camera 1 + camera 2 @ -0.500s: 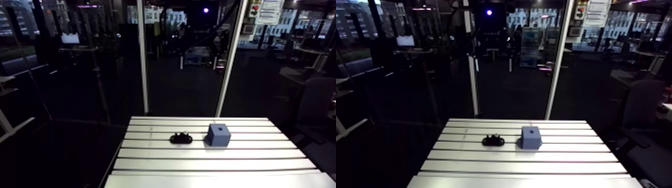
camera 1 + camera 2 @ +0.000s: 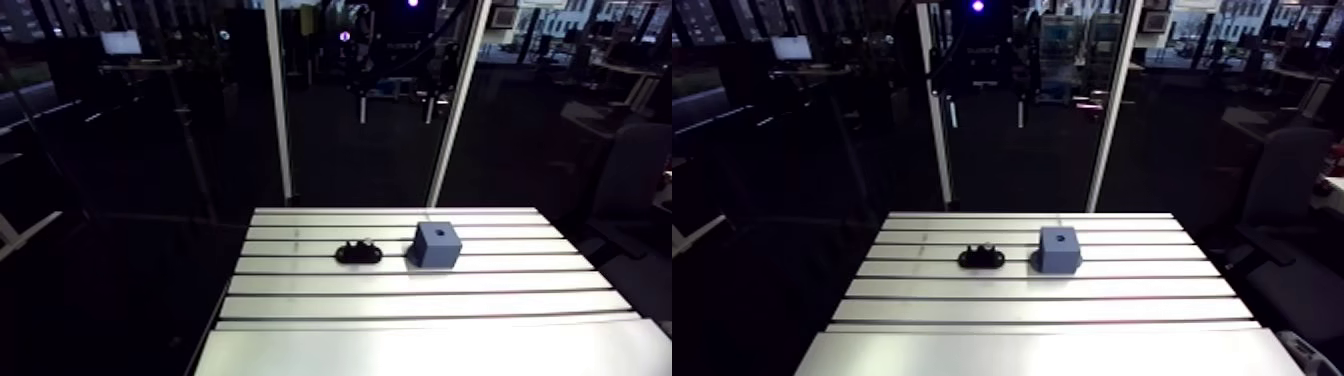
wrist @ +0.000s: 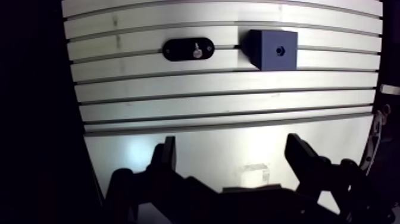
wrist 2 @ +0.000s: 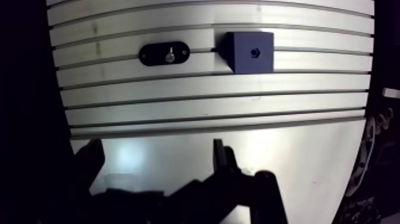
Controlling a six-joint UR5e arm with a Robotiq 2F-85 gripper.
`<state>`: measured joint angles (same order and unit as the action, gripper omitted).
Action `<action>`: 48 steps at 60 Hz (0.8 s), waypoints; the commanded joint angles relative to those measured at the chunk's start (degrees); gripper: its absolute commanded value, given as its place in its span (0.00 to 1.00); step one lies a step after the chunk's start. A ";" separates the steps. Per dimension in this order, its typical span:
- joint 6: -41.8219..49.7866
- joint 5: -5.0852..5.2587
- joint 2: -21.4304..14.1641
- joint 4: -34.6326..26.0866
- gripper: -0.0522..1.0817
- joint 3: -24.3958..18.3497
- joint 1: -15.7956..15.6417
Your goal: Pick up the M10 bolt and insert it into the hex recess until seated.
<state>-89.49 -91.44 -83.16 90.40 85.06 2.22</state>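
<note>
The wide-open gripper [image 3: 232,146] is held over the table [image 3: 238,107], well apart from the blue block [image 3: 272,50] and the bolt [image 3: 196,52] beside it.

Likely a lab: slotted aluminium table [image 2: 400,300].

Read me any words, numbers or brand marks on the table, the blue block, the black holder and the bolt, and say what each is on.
None can be read.
Blue block: plain faces, one dark hole, no label.
Black oval holder: no marking shows.
Bolt: too small to tell any head stamp.
Slotted aluminium table: bare metal, no print.
</note>
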 commanded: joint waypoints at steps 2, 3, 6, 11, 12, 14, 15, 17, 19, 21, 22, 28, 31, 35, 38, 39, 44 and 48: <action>0.06 0.17 0.33 0.07 0.05 0.06 0.06; 0.06 0.09 0.33 0.08 0.05 0.06 0.06; 0.06 0.08 0.40 0.08 0.05 0.06 -0.10; 0.06 0.00 0.34 0.24 0.05 0.53 -0.11; 0.06 -0.01 0.41 0.26 0.05 0.80 -0.11; 0.14 -0.01 0.42 0.56 0.05 1.22 -0.19; 0.14 -0.01 0.42 0.56 0.05 1.22 -0.19; 0.07 -0.01 0.42 1.13 0.05 1.65 -0.28; -0.01 -0.01 0.42 2.03 0.05 2.39 -0.29; -0.02 -0.09 0.42 4.58 0.05 4.04 -0.29; -0.10 -0.09 0.42 6.21 0.05 5.06 -0.29; -0.20 -0.18 0.34 9.53 0.05 7.24 -0.29; -0.44 -0.18 0.33 12.90 0.05 9.37 -0.38; -2.51 -0.10 0.33 17.25 0.05 12.13 -0.54; -3.24 -0.17 0.33 18.57 0.05 13.08 -0.63; -3.87 -0.11 0.40 19.97 0.05 13.82 -0.64; -4.31 -0.01 0.58 22.70 0.05 15.07 -0.72; -4.42 0.07 1.31 25.02 0.05 16.32 -0.73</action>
<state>-92.18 -91.52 -82.70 107.58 96.98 1.68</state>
